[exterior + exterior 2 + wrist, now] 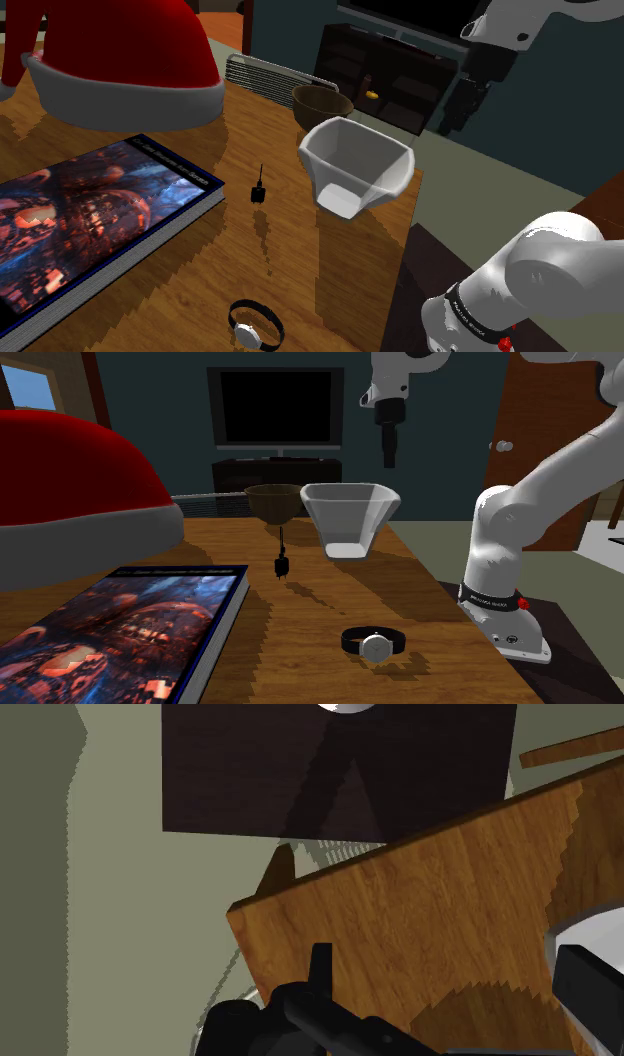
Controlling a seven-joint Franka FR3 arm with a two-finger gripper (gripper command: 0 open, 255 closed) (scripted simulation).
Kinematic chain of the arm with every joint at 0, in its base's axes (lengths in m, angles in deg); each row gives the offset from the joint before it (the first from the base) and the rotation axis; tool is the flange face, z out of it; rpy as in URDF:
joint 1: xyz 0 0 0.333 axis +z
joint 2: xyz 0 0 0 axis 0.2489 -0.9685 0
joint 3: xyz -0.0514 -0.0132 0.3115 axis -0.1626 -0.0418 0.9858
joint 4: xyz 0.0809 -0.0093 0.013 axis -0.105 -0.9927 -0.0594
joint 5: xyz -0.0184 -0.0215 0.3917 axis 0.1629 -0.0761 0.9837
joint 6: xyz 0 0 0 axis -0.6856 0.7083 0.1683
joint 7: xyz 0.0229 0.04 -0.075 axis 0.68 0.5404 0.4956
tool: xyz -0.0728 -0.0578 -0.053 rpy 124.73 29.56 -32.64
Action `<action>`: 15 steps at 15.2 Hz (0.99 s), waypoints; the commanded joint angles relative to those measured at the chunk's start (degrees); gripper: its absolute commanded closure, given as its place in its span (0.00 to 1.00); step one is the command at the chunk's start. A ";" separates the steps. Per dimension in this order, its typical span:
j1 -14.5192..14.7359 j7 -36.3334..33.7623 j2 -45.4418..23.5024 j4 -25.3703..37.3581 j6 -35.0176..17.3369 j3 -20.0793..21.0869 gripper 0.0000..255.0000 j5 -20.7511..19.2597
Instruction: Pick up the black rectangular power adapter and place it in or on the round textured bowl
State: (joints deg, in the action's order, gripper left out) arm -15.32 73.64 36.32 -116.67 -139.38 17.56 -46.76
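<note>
High above the bench's [300, 290] right-hand edge as the shoulder view shows it, the hand [388, 460] hangs with its two fingers apart and nothing between them; it is well clear of every object. Nearest beneath it stands a white angular container [355, 165]. Just behind that, at the far edge, sits the brown round bowl [322, 103]. The black power adapter [258, 192] lies near the middle of the bench, between the container and the corner of a large book [90, 230], with a thin stem rising from it. A wristwatch [255, 328] lies toward the near edge, and a red hat with a white band [120, 60] fills the far left corner.

Risks, as judged: the adapter is small, so a slightly offset descent could tip or push it, or close on the stem alone. The carry to the bowl passes close to the white container, whose rim could be struck or mistaken for the goal. A hard release might shove the bowl over the far edge.

Writing: marks on the book's front cover and on the band at the arm's base are too small to read.
</note>
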 commanded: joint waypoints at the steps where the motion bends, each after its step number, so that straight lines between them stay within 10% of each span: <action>1: 0.00 0.00 0.00 0.00 0.00 0.00 0.00 0.00; 15: 6.18 -15.20 -18.97 10.53 -7.03 17.32 0.00 6.80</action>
State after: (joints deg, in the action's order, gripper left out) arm -9.37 59.35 19.24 -107.00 -145.53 33.82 -40.02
